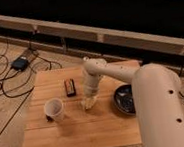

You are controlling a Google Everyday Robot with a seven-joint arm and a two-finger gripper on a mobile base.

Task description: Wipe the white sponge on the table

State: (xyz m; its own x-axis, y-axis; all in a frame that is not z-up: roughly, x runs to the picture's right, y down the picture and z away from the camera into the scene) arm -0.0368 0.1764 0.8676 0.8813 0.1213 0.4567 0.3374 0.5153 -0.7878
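The white sponge [88,105] lies on the table [67,134] right at the tip of the gripper [91,98]. It is a pale lump under a pale tool, so the two almost run together. What shows of it pokes out just below the tip and a little to the cup's side. It looks to be touching the wood, with the gripper directly above it and bearing down. The gripper is shut, but I cannot tell whether it clasps the sponge or only presses on it. Nor can I make out which way the sponge's long side runs.

As I judge it, any wiping stroke depends on the sponge staying under the tip, not beside it. From there the tool can drag it across the planks without reaching for it first.

The white cup [53,109] stands near, off to one side of the gripper. On the opposite side, about as near, sits a dark bowl [123,98]. A dark brown bar [70,87] lies just beyond the gripper towards the far edge, on the cup's side. The open run of wood lies on the nearer side of the gripper, and that looks the safest way to sweep.
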